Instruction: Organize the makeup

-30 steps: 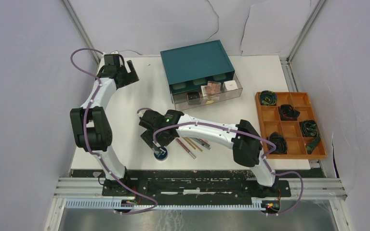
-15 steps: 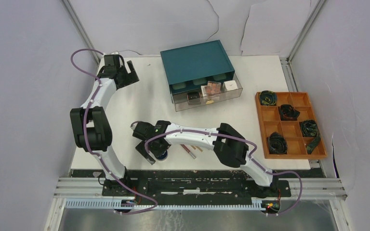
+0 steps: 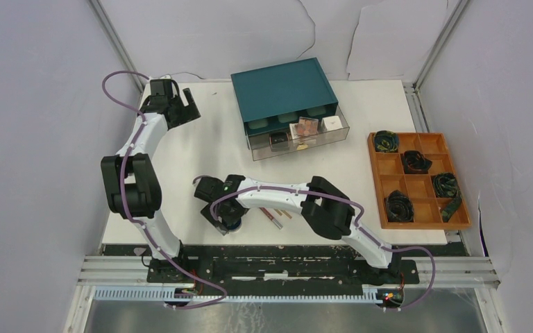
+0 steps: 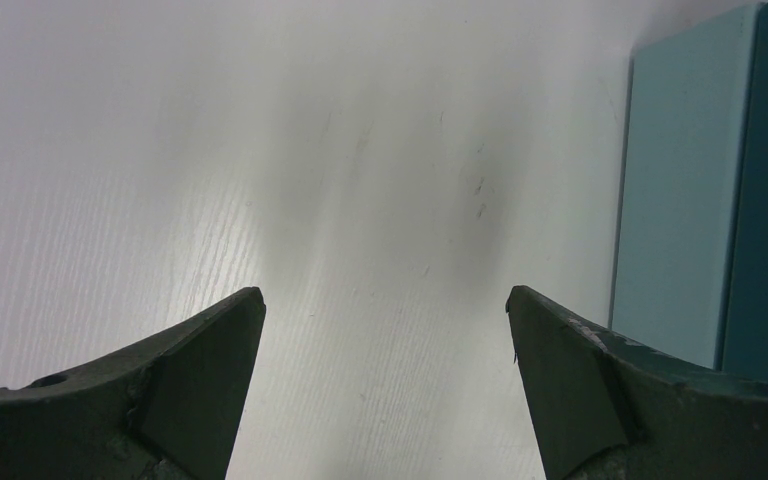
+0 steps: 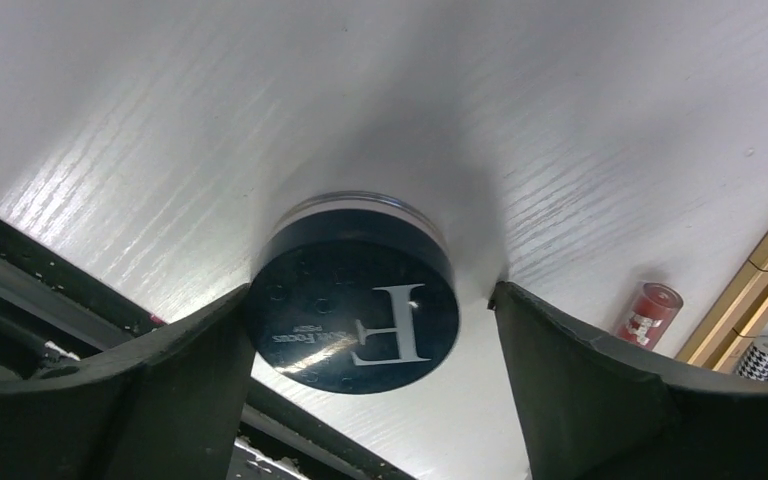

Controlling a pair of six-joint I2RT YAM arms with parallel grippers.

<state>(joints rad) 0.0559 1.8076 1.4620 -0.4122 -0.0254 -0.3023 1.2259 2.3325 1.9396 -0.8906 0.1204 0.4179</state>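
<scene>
The round dark-blue tin (image 5: 355, 315), its lid marked with a white "F", stands on the white table near the front edge. My right gripper (image 5: 372, 292) is open and straddles it: the left finger (image 5: 190, 360) touches its side, and the right finger (image 5: 580, 370) stands a little apart. In the top view the gripper (image 3: 226, 219) covers most of the tin. Thin pencils (image 3: 275, 213) lie just to its right, and they also show at the right edge of the right wrist view (image 5: 760, 300). My left gripper (image 3: 186, 109) is open and empty at the far left, over bare table (image 4: 383, 292).
The teal drawer box (image 3: 284, 89) stands at the back, its clear drawer (image 3: 298, 136) pulled out and holding a black compact (image 3: 278, 139), a brown compact (image 3: 306, 127) and a white cube (image 3: 331, 123). An orange tray (image 3: 420, 182) with black coiled items is at the right. A red-capped tube (image 5: 648, 312) lies beside the pencils.
My right arm has come nearly straight down, so that its open fingers now stand on either side of the tin. The left arm has not moved.
</scene>
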